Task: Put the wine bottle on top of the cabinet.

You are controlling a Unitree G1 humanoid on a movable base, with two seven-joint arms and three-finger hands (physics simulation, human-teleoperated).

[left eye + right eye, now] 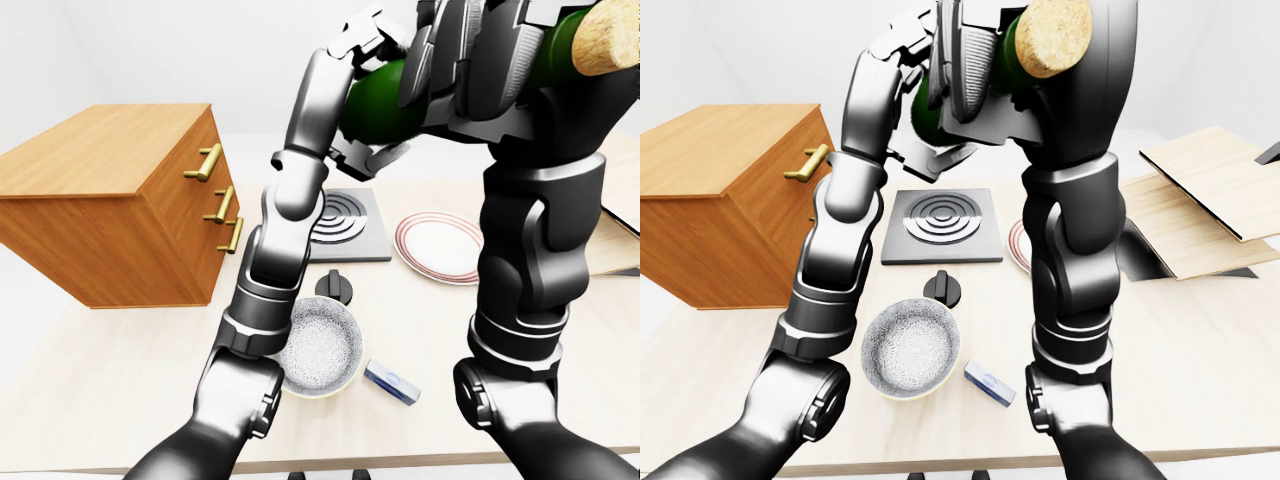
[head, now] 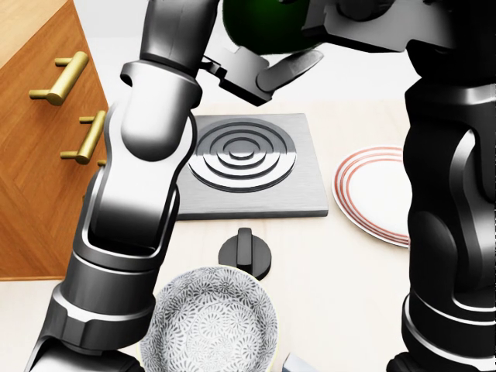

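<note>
The green wine bottle (image 1: pixel 383 108) with a cork (image 1: pixel 610 40) lies roughly level, high above the table, at the top of the left-eye view. My left hand (image 1: pixel 372 92) is closed round its thick end, with fingers above and the thumb below. My right hand (image 1: pixel 480 60) is wrapped round the bottle nearer the neck. The wooden cabinet (image 1: pixel 100 150) with brass handles (image 1: pixel 205 162) stands on the table at the left, its top bare. The bottle is to the right of the cabinet and higher than its top. The cork also shows in the right-eye view (image 1: pixel 1050 35).
On the light table (image 1: pixel 100 370) below my arms are a grey hob plate (image 1: pixel 345 225), a black knob (image 1: pixel 335 285), a speckled bowl (image 1: pixel 322 345), a red-ringed plate (image 1: pixel 440 245) and a small blue box (image 1: pixel 392 380). Wooden boards (image 1: pixel 1200 200) lie at the right.
</note>
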